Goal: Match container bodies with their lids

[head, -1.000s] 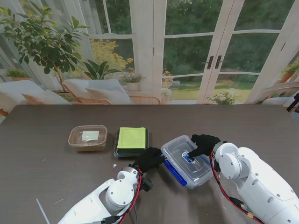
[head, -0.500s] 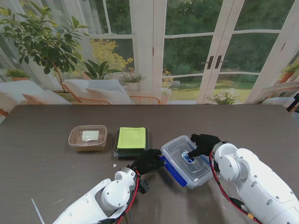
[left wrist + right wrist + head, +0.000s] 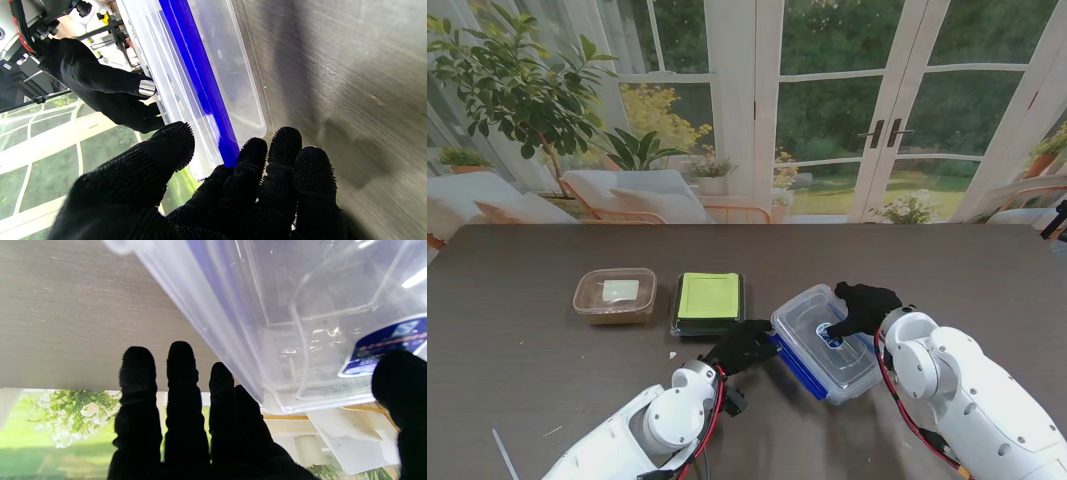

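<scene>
A clear container (image 3: 829,346) with a blue-edged lid lies slantwise near me, right of centre. My left hand (image 3: 742,344) is at its left end. In the left wrist view the thumb (image 3: 160,150) lies over the lid and the fingers (image 3: 267,160) press the side by the blue rim (image 3: 200,66). My right hand (image 3: 862,306) rests on the lid's far end. Its thumb (image 3: 400,380) sits by the blue label (image 3: 383,346), and its fingers (image 3: 180,373) hang past the far edge. A green-lidded dark box (image 3: 709,302) and a brownish lidded tub (image 3: 614,294) stand to the left.
The dark table (image 3: 527,380) runs to a far edge by glass doors. A small white scrap (image 3: 673,354) lies near the green-lidded box, and a thin white strip (image 3: 499,445) lies near me on the left.
My left forearm has slid slightly left and nearer to me. The clear container's left end has shifted a touch. The right hand stays on the lid.
</scene>
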You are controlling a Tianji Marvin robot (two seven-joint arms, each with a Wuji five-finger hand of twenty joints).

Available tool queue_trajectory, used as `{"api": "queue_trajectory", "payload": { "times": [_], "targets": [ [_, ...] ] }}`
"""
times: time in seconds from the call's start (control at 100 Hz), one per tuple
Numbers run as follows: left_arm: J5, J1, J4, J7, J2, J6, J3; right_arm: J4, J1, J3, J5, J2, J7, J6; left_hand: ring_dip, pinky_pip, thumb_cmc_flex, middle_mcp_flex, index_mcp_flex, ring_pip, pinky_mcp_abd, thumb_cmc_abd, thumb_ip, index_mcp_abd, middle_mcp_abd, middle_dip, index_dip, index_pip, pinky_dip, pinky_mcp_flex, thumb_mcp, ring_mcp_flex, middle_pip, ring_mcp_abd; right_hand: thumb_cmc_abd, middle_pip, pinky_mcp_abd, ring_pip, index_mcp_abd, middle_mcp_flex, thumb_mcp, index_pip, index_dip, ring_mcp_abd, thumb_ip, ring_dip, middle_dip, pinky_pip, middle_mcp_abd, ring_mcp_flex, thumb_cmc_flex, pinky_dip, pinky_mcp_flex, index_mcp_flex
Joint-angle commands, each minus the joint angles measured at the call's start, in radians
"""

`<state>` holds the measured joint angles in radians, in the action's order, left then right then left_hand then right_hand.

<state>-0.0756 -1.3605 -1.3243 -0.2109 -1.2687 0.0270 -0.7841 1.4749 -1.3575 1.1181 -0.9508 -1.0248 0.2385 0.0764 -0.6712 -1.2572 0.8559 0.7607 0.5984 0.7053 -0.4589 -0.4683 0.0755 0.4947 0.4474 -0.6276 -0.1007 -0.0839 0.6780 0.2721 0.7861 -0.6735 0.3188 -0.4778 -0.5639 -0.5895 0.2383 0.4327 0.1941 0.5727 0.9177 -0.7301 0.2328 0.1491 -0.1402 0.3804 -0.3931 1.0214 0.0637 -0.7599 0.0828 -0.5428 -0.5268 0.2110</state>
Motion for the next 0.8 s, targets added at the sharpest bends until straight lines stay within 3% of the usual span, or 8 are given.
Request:
{"api": "queue_trajectory", "payload": {
  "times": [0.0,0.2,0.33,0.42,0.57,0.79],
  "targets": [
    [0.005,-0.003,-0.017,0.018,-0.009,-0.003,-0.001,0.018,-0.004,-0.009,-0.005,-0.009,0.017,0.002,-0.007,0.015,-0.011,-0.028,-0.034,-0.008,0.023,0.005,0.006,-0.145,-0.028,0.003,0.015,0.029,0.012,-0.028,0.005,0.019,-0.011,-0.022,0.032,0.002,0.014,0.012,-0.065,-0.04,-0.041,-0.011,-0.014,0.02,0.018,0.007,0.015,-0.011,0.0,0.012,0.005,-0.021,0.271,-0.051],
    [0.01,-0.012,-0.025,0.015,-0.009,-0.009,-0.007,0.007,0.019,-0.023,0.001,-0.004,0.062,0.011,-0.008,0.019,-0.017,-0.024,-0.058,-0.01,0.018,0.011,0.006,-0.115,-0.024,0.002,0.023,0.047,0.016,-0.034,-0.004,0.021,-0.014,-0.03,0.089,0.006,0.014,0.013,-0.069,-0.044,-0.13,-0.008,-0.023,0.018,0.039,0.008,0.021,-0.01,-0.001,0.014,0.023,-0.02,0.275,-0.051],
    [0.01,-0.021,-0.034,0.013,-0.008,-0.02,-0.013,-0.004,0.03,-0.032,0.012,-0.003,0.074,0.018,-0.01,0.023,-0.021,-0.027,-0.146,-0.011,0.016,0.012,0.006,-0.01,-0.01,0.001,0.056,0.104,0.02,-0.035,-0.005,0.023,-0.019,-0.028,0.122,0.005,0.011,0.015,-0.066,-0.05,-0.227,-0.006,-0.029,0.016,0.074,0.009,0.021,-0.01,0.002,0.016,0.021,-0.02,0.276,-0.059],
    [0.02,-0.028,-0.039,0.008,-0.01,-0.031,-0.017,-0.006,0.03,-0.033,0.016,-0.003,0.072,0.022,-0.01,0.029,-0.019,-0.029,-0.215,-0.014,0.012,0.014,0.006,0.051,0.005,0.003,0.067,0.116,0.02,-0.044,-0.006,0.028,-0.023,-0.033,0.1,0.003,0.011,0.02,-0.061,-0.05,-0.212,-0.007,-0.03,0.018,0.086,0.011,0.021,-0.008,0.004,0.015,0.002,-0.021,0.275,-0.062],
    [0.039,-0.034,-0.047,0.006,-0.013,-0.041,-0.02,-0.014,0.031,-0.039,0.025,-0.007,0.05,0.029,-0.01,0.035,-0.014,-0.035,-0.266,-0.017,0.009,0.019,0.006,0.106,0.02,0.012,0.081,0.116,0.022,-0.052,-0.011,0.037,-0.035,-0.035,0.079,0.001,0.014,0.023,-0.051,-0.049,-0.165,-0.008,-0.032,0.02,0.082,0.013,0.022,-0.007,0.006,0.013,-0.018,-0.02,0.274,-0.084],
    [0.049,-0.037,-0.049,0.006,-0.014,-0.044,-0.02,-0.024,0.033,-0.042,0.029,-0.011,0.021,0.029,-0.01,0.043,-0.013,-0.037,-0.275,-0.019,0.012,0.024,0.006,0.109,0.022,0.017,0.091,0.11,0.024,-0.064,-0.017,0.046,-0.044,-0.037,0.078,-0.002,0.009,0.025,-0.026,-0.06,-0.156,-0.007,-0.038,0.02,0.081,0.013,0.022,-0.005,0.007,0.015,-0.025,-0.02,0.271,-0.128]
  ]
}}
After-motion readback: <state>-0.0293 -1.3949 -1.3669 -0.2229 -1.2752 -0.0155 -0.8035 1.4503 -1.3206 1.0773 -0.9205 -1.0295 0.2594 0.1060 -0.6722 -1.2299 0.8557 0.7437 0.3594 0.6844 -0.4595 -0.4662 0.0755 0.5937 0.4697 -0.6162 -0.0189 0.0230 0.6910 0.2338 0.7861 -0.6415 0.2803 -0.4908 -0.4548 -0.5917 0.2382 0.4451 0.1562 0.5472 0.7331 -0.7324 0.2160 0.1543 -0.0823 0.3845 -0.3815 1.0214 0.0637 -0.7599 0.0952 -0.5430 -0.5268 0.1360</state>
